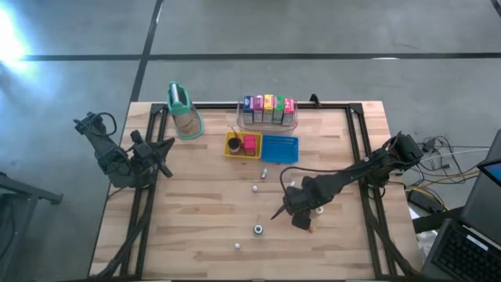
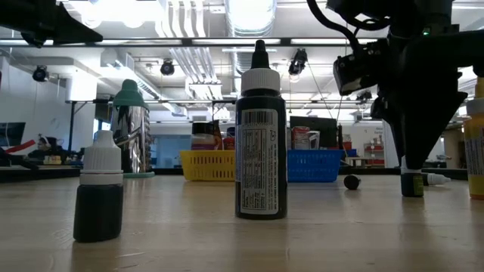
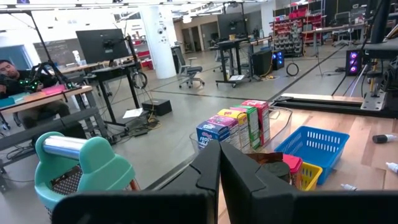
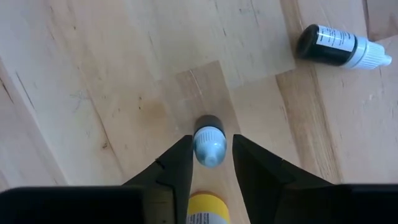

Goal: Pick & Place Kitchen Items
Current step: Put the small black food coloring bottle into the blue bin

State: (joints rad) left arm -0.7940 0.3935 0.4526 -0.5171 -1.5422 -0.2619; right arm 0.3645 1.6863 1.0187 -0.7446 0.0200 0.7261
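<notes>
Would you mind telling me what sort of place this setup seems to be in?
Most likely an open robotics lab or workshop, not a kitchen: beyond the wooden table are a concrete floor, desks with a monitor and office chair, and red storage shelving under exposed ceiling lights.

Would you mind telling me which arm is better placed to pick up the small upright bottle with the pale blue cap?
The right. Its end effector already straddles the bottle, fingers either side. The left end effector waits shut at the table's far left edge.
</notes>
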